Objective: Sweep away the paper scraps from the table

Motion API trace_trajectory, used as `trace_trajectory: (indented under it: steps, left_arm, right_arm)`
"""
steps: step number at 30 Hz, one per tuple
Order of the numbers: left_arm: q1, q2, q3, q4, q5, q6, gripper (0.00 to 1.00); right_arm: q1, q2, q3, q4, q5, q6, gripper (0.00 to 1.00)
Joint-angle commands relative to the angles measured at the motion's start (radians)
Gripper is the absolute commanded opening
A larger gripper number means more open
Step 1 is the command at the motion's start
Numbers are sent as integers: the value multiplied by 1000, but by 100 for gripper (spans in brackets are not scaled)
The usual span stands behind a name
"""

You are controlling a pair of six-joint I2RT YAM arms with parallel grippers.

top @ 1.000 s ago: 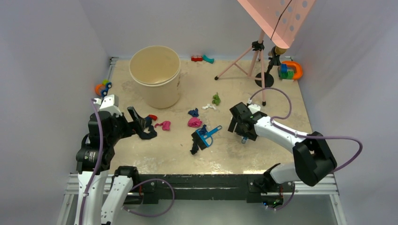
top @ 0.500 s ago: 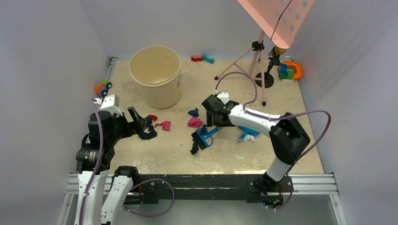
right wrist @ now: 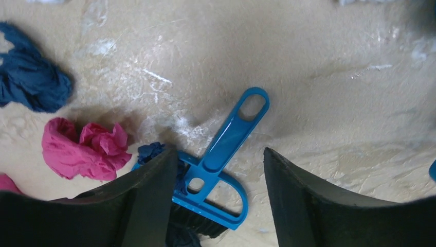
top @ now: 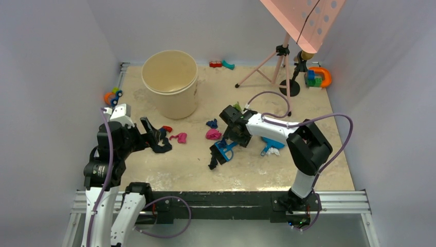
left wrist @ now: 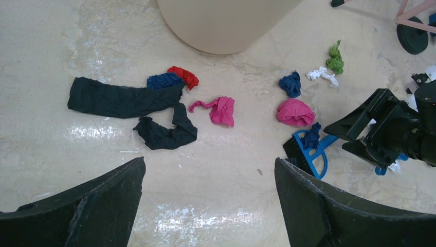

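The table (left wrist: 205,206) is showing a worn finish gleaming in patches; the paper scraps (left wrist: 295,112) are looking crumpled and matt; the blue brush (right wrist: 229,136) is shining like plastic.

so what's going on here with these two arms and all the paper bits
It's a cleanup of the table. The right gripper hangs open over the handle of the blue hand brush, with a finger on either side of it but not closed on it. The left gripper hovers open at the left side, holding nothing. The paper scraps lie scattered across the tabletop.
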Motion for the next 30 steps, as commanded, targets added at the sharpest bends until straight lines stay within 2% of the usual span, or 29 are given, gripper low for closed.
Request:
trace_trajectory:
  steps: [1, 4, 5, 6, 13, 15, 19, 24, 27, 30]
  left_arm:
    - [5, -11, -1, 31, 6, -19, 99]
    - [6, -22, -3, 31, 0, -21, 98]
    - [6, -25, -2, 31, -1, -21, 99]
    - [6, -27, -3, 29, -2, -21, 99]
    - [5, -37, -3, 29, -6, -22, 99]
    - [5, -37, -4, 29, -4, -22, 98]
    - [6, -32, -8, 41, 37, -16, 99]
    - [6, -13, -24, 88, 159, -10, 99]
    - [5, 9, -29, 107, 223, -10, 99]
    - [6, 30, -40, 142, 305, -20, 99]
  right_arm:
    - [-33, 9, 7, -72, -14, 253, 62]
    - [-56, 44, 18, -91, -22, 279, 48]
    - [-64, 57, 20, -92, -31, 282, 38]
    - [-70, 72, 23, -99, -43, 287, 32]
    - [-75, 120, 14, -104, -21, 299, 33]
    - [-76, 105, 13, -115, -3, 310, 29]
    - [-75, -7, 13, -138, 70, 305, 29]
    - [-75, -184, -9, -132, 156, 281, 29]
    - [-75, -257, -17, -100, 220, 224, 29]
    - [-74, -311, -44, -8, 268, 97, 29]
